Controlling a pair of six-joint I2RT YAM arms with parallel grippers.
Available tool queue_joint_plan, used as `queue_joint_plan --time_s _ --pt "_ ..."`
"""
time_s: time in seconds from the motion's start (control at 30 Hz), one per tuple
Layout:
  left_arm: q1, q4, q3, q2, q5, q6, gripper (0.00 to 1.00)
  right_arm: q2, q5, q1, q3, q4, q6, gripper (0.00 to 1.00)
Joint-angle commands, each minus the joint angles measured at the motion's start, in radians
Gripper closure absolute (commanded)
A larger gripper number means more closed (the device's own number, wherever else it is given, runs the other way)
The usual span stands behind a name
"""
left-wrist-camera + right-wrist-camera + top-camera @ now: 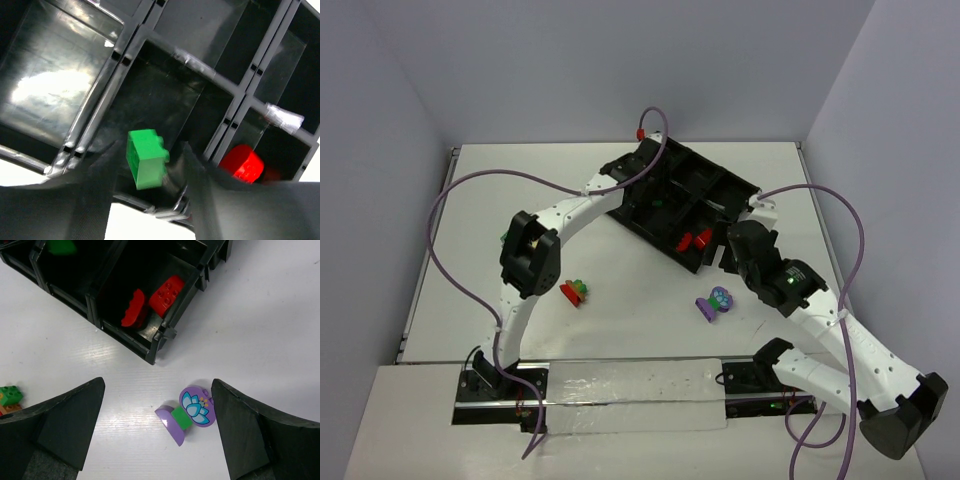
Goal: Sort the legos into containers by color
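One green lego (146,159) between left hand (151,150) fingers (80,200)

White table (620,320), pale grey walls (570,60), clear sheet (630,395) along near edge

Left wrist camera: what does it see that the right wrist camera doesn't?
Only the left wrist: the left gripper, with a green brick close up between its fingers, over the black tray. Only the right wrist: the open right gripper and the purple flower piece on the white table. Both: the tray and red bricks.
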Motion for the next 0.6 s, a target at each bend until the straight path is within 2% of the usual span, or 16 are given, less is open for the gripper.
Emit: queue_joint_plan --time_s 0.0,0.1,0.27,0.4,0.47,0.57 --pt "-0.002 0.014 0.080 0.027 0.036 0.013 0.27 -0.002 0.013 -0.007 -0.016 0.002 0.014 0.06" --pt "-0.002 0.016 0.055 -0.005 0.045 0.014 0.17 0.014 0.014 -0.007 -0.023 0.003 0.009 0.06" --pt "-0.010 0.000 -0.029 -0.126 0.043 0.021 0.18 0.028 0.001 -0.007 -0.037 0.007 0.005 0.06" --pt "-0.025 0.020 -0.226 -0.276 -0.010 0.017 0.21 0.025 -0.017 -0.007 -0.053 0.014 -0.001 0.06" --pt "-0.022 0.041 -0.380 -0.413 -0.045 -0.007 0.24 0.030 -0.044 -0.006 -0.058 0.022 -0.010 0.07" --pt "-0.013 -0.037 -0.553 -0.561 -0.181 -0.056 0.24 0.040 -0.074 0.001 -0.052 0.032 -0.012 0.07"
